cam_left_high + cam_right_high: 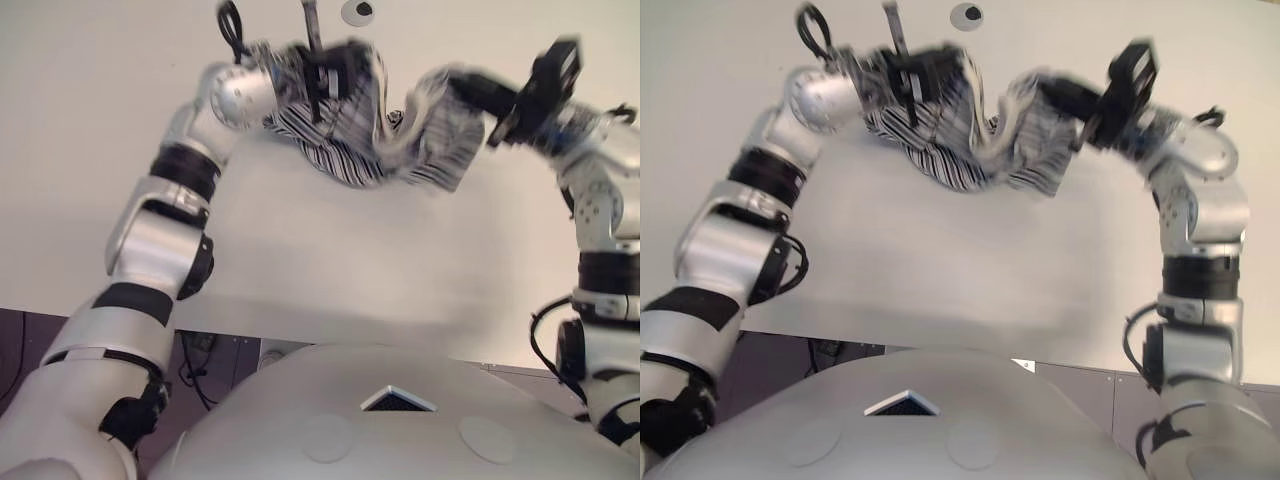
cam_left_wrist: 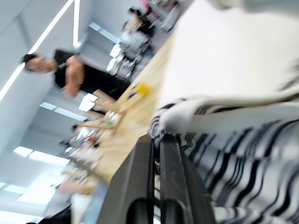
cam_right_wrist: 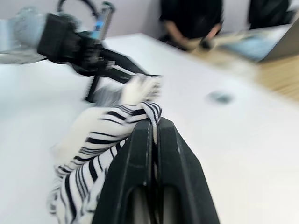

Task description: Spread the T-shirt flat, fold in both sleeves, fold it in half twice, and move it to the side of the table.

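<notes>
A black-and-white striped T-shirt [image 1: 372, 138] hangs bunched between my two arms above the far part of the white table [image 1: 330, 270]. My left gripper [image 1: 322, 72] is shut on the shirt's left end; in the left wrist view its fingers [image 2: 159, 154] pinch the striped cloth [image 2: 243, 140]. On the right, my right gripper [image 1: 470, 92] is shut on the other end, and the right wrist view shows cloth [image 3: 112, 130] clamped between its fingers [image 3: 154, 135]. The middle of the shirt sags toward the tabletop.
A small round dark mark [image 1: 358, 12] lies on the table beyond the shirt. The table's near edge [image 1: 330, 335] runs below my arms. A wooden desk with clutter [image 2: 117, 126] and people stand in the room behind.
</notes>
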`<action>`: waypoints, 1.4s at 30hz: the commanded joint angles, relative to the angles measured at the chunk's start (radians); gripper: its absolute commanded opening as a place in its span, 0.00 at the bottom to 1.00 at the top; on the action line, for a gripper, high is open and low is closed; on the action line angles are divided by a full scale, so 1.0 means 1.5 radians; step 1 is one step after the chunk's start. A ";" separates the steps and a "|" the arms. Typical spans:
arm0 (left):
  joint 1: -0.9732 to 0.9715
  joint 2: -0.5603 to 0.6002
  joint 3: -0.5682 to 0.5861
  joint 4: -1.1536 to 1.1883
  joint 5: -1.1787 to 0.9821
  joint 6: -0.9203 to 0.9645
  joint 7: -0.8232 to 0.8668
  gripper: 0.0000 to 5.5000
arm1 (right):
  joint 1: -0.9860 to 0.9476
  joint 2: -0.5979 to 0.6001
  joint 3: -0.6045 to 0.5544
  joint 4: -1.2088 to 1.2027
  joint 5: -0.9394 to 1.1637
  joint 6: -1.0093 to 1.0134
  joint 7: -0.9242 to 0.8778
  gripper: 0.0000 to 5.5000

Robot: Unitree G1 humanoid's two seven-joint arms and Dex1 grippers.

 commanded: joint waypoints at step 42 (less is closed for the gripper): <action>0.476 0.497 -0.100 -0.733 -0.651 0.453 -0.645 0.00 | 0.324 -0.185 0.124 -0.203 0.164 0.017 0.262 0.00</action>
